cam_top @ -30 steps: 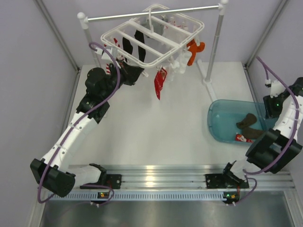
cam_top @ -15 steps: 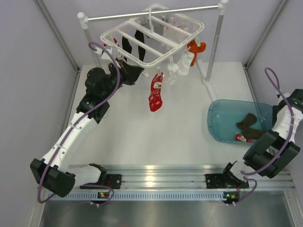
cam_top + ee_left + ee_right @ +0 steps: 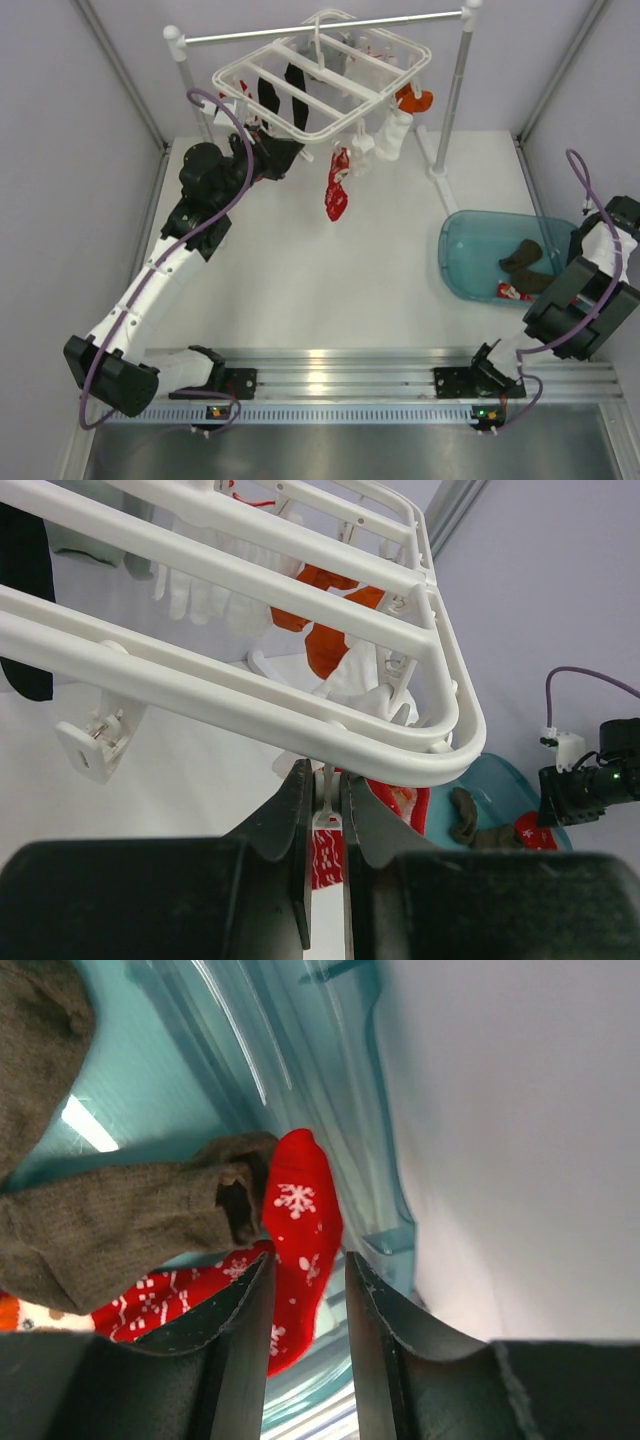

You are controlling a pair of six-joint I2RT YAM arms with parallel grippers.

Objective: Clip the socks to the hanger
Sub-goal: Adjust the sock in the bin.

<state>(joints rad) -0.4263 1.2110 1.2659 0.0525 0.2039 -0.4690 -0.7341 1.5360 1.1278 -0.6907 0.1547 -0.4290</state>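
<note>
The white hanger [image 3: 300,75] hangs from the rail, with several socks clipped to it. A red patterned sock [image 3: 337,190] dangles from a front clip. My left gripper [image 3: 275,155] is under the frame's near-left edge. In the left wrist view the hanger [image 3: 250,695] runs overhead, and the left gripper [image 3: 326,780] is shut on a white clip [image 3: 330,815] with the red sock [image 3: 325,855] below. My right gripper [image 3: 307,1260] is open just above a red snowflake sock [image 3: 300,1210] and a brown-grey sock [image 3: 110,1230] in the bin.
The teal bin [image 3: 460,240] at the right holds brown-grey socks [image 3: 525,260] and a red sock [image 3: 513,292]. A grey rail [image 3: 330,27] on white posts carries the hanger. An orange sock [image 3: 415,100], white socks [image 3: 390,135] and a black sock [image 3: 295,85] hang there. Walls close both sides.
The hung red sock has swung and turned under its clip. The right arm has shifted at the bin's right side. The left arm has stayed put.
</note>
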